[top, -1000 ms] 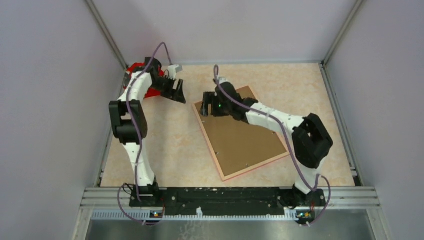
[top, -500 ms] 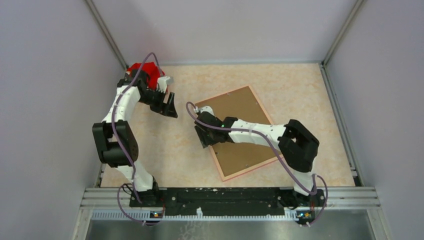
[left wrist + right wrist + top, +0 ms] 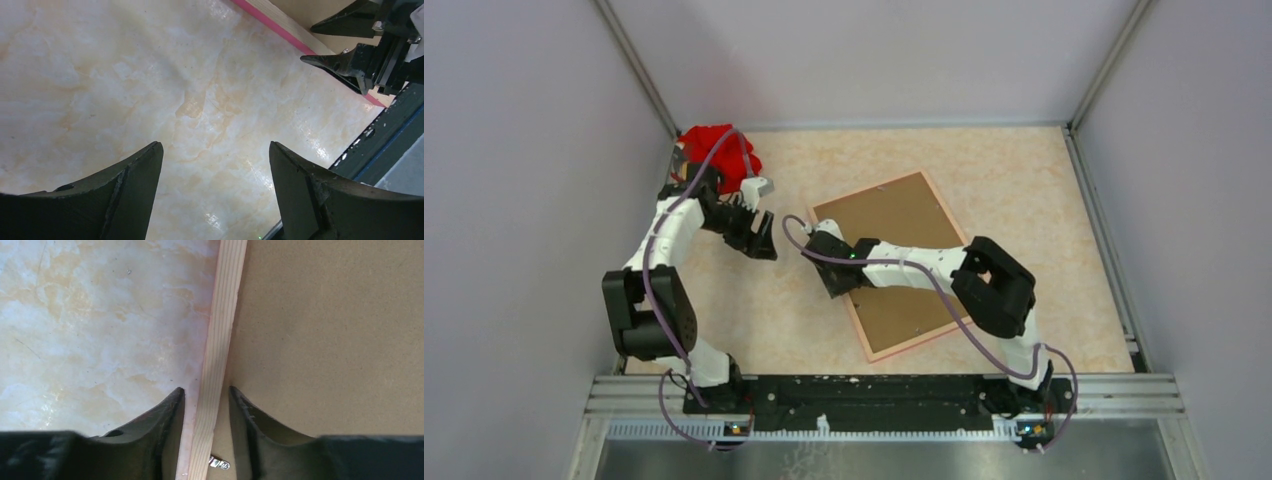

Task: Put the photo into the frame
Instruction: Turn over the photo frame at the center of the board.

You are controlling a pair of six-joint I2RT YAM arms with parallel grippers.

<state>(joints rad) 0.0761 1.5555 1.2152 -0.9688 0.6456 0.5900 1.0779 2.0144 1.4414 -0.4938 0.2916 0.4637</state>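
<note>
Frame (image 3: 934, 334) face down at bench (image 3: 1044, 200) centre, pale wood back uppermost, long axis roughly 11 to 5 o'clock; brown board (image 3: 894, 215) seated inside the rails. Laid this way, by judgement, to expose the rear opening for loading.

Right end effector (image 3: 206, 390) at the frame's 9 o'clock rail, jaws astride it: one outside over bare bench, one inside over the board. Opening narrow, barely wider than the rail; actual pinch on the wood not resolvable. Placement probably meant for lifting or steadying the frame by its edge.

Left end effector (image 3: 215, 144) at 9 o'clock of the frame, near but apart, spread wide and holding nothing, above bare bench; likely parked as a ready second hand.

Photo seen in no view; possibly under the board, possibly elsewhere, undecidable here. Red object (image 3: 714, 140) at the bench's 10 o'clock corner partly masked by the left arm, identity unclear. Small metal tab (image 3: 218, 463) at the lower margin of the right wrist view, whole in view, perhaps a retaining clip. Much of the 9 o'clock rail and a strip of board hidden under the right arm in the top view. Pink face of the frame visible only as a thin edge line.
</note>
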